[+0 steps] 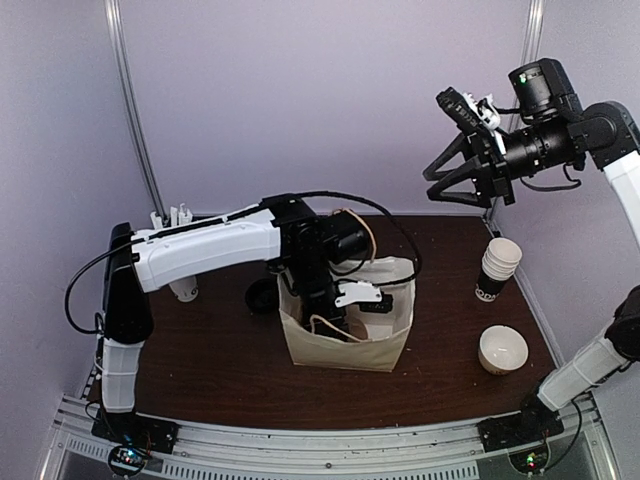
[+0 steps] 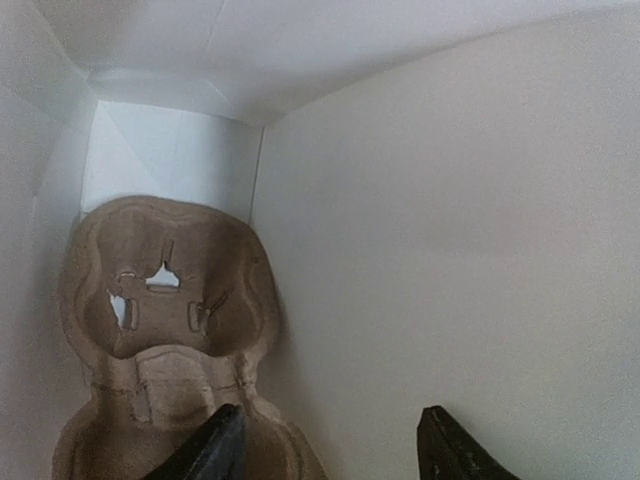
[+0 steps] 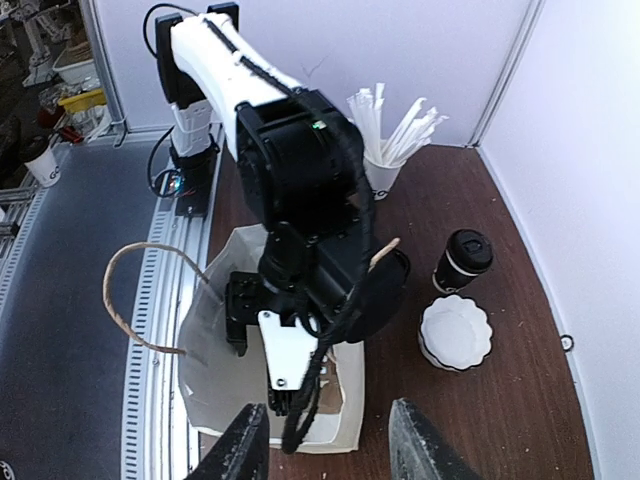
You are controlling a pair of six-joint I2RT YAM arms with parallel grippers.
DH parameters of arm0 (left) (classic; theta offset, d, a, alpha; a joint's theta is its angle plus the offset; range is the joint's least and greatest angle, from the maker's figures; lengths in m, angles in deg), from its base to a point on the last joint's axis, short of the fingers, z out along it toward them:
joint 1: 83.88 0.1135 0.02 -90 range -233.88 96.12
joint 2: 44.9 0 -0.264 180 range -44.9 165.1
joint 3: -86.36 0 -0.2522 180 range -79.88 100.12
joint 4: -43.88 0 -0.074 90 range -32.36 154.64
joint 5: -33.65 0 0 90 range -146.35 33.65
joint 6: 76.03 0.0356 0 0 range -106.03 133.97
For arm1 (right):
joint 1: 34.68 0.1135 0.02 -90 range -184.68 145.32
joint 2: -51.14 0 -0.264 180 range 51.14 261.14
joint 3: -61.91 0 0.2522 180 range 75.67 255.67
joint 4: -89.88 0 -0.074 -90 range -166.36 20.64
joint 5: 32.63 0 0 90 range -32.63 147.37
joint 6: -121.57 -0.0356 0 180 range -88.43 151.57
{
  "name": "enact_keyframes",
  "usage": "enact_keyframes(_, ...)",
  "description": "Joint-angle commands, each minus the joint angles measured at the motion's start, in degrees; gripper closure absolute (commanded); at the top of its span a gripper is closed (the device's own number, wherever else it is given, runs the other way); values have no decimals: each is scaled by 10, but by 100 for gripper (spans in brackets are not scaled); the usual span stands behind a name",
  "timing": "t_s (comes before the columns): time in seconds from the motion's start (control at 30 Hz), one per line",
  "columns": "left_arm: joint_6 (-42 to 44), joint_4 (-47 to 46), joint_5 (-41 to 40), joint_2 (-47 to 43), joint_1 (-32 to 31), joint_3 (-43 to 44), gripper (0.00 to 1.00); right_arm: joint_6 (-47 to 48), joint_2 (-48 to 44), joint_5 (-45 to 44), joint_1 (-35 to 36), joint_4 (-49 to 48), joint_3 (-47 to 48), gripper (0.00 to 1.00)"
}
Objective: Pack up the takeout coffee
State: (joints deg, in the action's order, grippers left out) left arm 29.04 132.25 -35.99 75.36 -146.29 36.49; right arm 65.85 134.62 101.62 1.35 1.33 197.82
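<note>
Left wrist view showed our left end effector (image 2: pixel 330 445) spread, empty, inside the bag (image 2: pixel 450 250) above the carrier (image 2: pixel 165 300). The takeout coffee (image 3: pixel 463 260) stood outside, apparently to its left; we judged lifting straight out best.

The left arm (image 1: pixel 200 248) stretched rightward from its base, its wrist bent so that the left pincer (image 2: pixel 330 450) pointed down, its fingers (image 2: pixel 205 455) parted with nothing between them. The right arm (image 1: pixel 588 368) stood high, its wrist angled leftward. The right pincer (image 3: pixel 330 445) hung partly open and empty.
</note>
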Motion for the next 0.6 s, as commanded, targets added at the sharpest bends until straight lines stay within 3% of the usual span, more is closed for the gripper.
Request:
enact_keyframes(0.0,9,5,-43,20,-1,-21,39,-104,14,0,-36,-103,-48,55)
enact_keyframes(0.13,4,-3,-57,12,-2,-37,40,-100,50,-27,-38,-101,-59,52)
enact_keyframes(0.3,4,-11,-62,9,-5,-38,41,-97,83,-83,-36,-123,-75,55)
enact_keyframes(0.57,-5,-7,-75,10,-4,-30,43,20,76,38,-12,-24,-95,58)
